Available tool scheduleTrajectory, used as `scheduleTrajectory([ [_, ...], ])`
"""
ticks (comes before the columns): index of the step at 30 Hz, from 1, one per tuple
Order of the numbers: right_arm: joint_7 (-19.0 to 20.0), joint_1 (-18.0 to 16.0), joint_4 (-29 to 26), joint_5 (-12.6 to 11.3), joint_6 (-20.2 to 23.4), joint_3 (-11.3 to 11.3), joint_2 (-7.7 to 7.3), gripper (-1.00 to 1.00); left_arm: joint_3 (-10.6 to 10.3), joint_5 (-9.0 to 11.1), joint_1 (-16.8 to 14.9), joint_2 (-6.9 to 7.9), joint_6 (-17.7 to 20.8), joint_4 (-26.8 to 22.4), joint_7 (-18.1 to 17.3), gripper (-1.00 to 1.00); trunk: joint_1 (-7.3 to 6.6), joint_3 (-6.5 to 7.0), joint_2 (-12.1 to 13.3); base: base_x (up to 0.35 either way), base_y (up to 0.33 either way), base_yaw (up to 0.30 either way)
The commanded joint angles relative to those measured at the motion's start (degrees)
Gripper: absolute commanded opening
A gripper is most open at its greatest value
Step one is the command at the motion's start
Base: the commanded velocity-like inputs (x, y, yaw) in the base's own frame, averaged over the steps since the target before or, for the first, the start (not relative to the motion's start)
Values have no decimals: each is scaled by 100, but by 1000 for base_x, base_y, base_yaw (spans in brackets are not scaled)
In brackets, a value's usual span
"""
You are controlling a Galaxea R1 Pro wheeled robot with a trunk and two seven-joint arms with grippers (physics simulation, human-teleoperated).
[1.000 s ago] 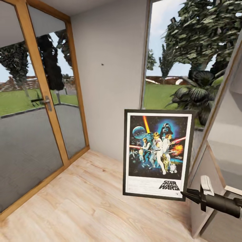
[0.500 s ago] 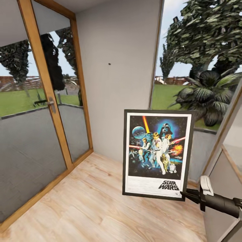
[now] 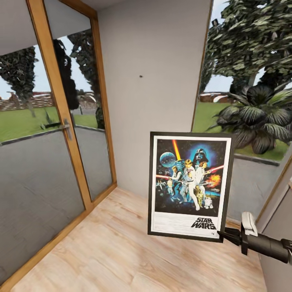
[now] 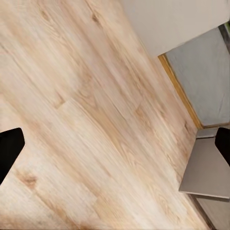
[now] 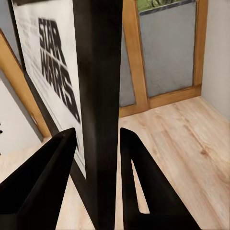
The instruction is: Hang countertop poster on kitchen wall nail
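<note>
poster carried toward the wall nail

the poster [image 3: 190, 185] is held upright above the floor [image 3: 121, 251], its lower corner clamped by the right end effector [image 3: 222, 234]; the left end effector [image 4: 115, 148] is spread apart, empty. next, lifting to the nail [image 3: 140, 76] is called for.

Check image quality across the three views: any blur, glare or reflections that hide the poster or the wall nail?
Head view: even light, the poster sharp, the nail a small dark speck on the plain wall, trees visible through the glass door. Right wrist view: the poster's frame edge close and soft between the right gripper fingers. Left wrist view: wood floor slightly soft, no glare.
</note>
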Motion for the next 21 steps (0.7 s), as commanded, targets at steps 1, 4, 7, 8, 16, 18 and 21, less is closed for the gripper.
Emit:
scheduleTrajectory([
  [1, 41, -5, -1, -17, 78, -4, 0, -100, 44, -56, -5, 0, -46, 8, -10, 100, 6, -10, -10, 249, 277, 0],
  [4, 41, -5, -2, -18, 75, -7, 2, -100, 44, -56, -5, 0, -46, 6, -13, 100, 6, -10, -10, 254, 271, 0],
  [7, 42, -5, -3, -18, 75, -11, 3, -100, 44, -56, -5, 0, -46, 4, -14, 100, 6, -10, -10, 285, 217, 0],
  [8, 42, -5, -1, -18, 75, -12, 4, -100, 44, -56, -5, 0, -46, 4, -15, 100, 6, -10, -10, 302, 182, 0],
  [16, 37, -5, 9, -18, 74, -16, 4, -100, 44, -56, -5, -3, -46, 0, -18, 100, 6, -10, -10, 327, 84, 0],
  [18, 39, -5, 9, -18, 74, -16, 4, -100, 44, -56, -5, -3, -46, 0, -18, 100, 6, -10, -10, 338, 13, 0],
  [21, 41, -5, 10, -18, 74, -17, 4, -100, 44, -56, -5, -1, -46, -1, -19, 100, 6, -10, -10, 339, 6, 0],
])
